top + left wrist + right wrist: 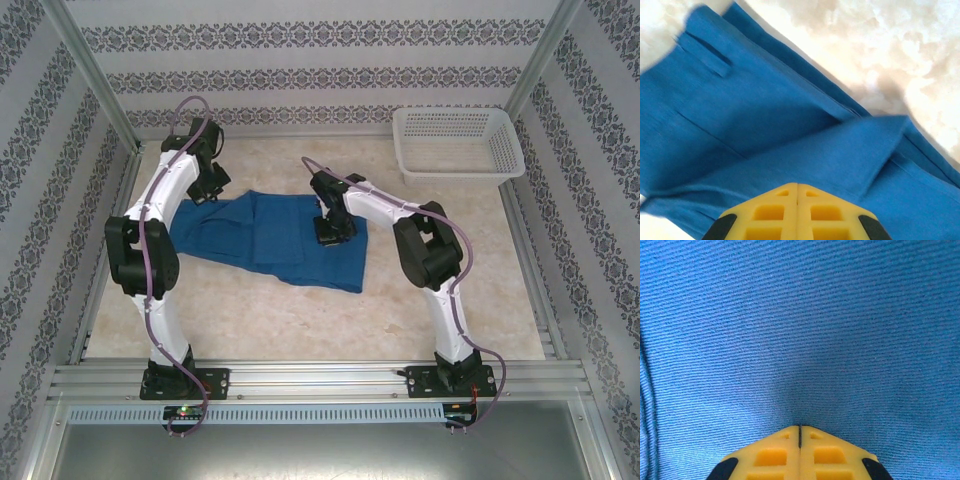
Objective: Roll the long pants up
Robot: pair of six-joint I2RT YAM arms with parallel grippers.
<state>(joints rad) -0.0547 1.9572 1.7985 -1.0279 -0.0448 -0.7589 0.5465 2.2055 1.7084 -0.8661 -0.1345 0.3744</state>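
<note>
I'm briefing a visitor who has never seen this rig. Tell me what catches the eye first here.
The royal-blue long pants lie spread flat at the centre. The right tool, shut, has its tip against the cloth, and the left tool, shut, is over the pants' left end. A white mesh basket sits at the far right corner.

- The long pants [265, 240] lie flat across the middle of the table [300, 310]
- Left gripper [207, 190] at their far left end
- Right gripper [330, 232] down on their right part
- White mesh basket [460, 165] in the far right corner, well apart
</note>
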